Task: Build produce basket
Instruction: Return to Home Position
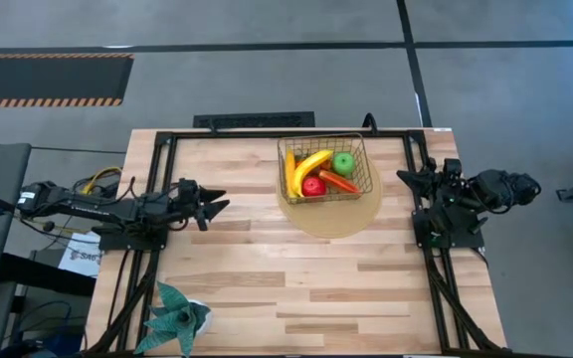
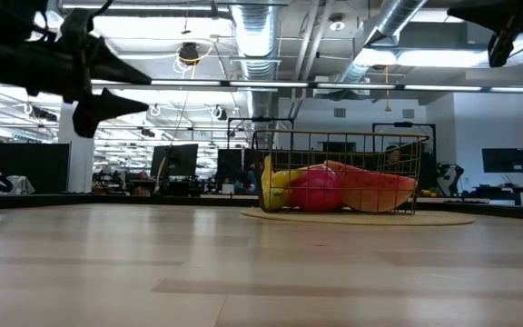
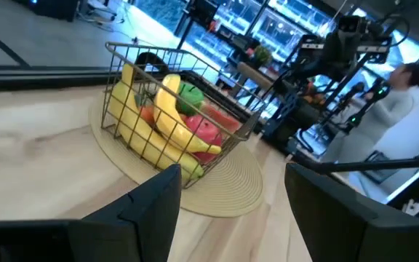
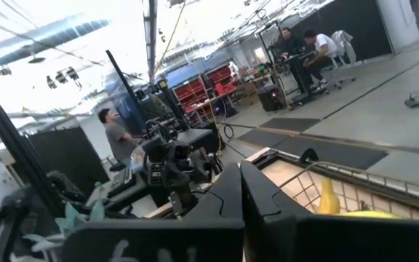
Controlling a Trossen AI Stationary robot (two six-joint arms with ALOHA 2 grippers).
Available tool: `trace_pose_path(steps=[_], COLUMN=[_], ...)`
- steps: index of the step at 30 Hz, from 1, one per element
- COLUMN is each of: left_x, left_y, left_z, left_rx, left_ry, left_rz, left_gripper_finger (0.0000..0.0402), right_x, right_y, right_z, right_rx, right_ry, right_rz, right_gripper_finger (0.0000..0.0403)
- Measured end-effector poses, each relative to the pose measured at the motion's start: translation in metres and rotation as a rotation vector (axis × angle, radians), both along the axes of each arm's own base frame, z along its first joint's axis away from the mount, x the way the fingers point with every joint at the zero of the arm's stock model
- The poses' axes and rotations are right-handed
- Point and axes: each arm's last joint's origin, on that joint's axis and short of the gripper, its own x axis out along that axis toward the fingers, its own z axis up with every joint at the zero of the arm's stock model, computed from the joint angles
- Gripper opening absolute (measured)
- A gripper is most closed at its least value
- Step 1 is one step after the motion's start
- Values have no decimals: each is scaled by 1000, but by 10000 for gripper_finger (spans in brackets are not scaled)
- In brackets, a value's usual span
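The gold wire basket (image 1: 321, 169) stands on a round tan mat (image 1: 331, 211) at the table's far middle. In it lie two yellow bananas (image 1: 307, 165), a red apple (image 1: 313, 186), a green apple (image 1: 343, 162) and an orange-red carrot-like piece (image 1: 339, 183). The basket also shows in the low view (image 2: 339, 173) and the left wrist view (image 3: 173, 109). My left gripper (image 1: 219, 202) hovers open and empty to the basket's left, above the table (image 2: 121, 91). My right gripper (image 1: 406, 177) hovers shut and empty just to the basket's right.
A teal spiky-leaved plant (image 1: 177, 316) stands at the table's near left corner. Bare wood (image 1: 296, 278) spreads across the table's middle and near side. People (image 4: 115, 135) show in the room beyond the table.
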Motion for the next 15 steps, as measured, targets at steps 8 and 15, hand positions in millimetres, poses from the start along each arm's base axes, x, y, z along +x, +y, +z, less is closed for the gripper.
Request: trace_pose_path(steps=[8,15], left_x=[-9,-11], left_y=[0,2], left_z=[-9,-14], left_rx=[-16,22], left_ry=[-40,21], left_rz=[-1,74], left_gripper_finger=[231,231], right_x=[8,24], right_y=[4,11], right_z=[-9,-41], right_rx=[-105,-69], right_ry=[-8,15], right_rz=[25,64], right_gripper_finger=[1,1])
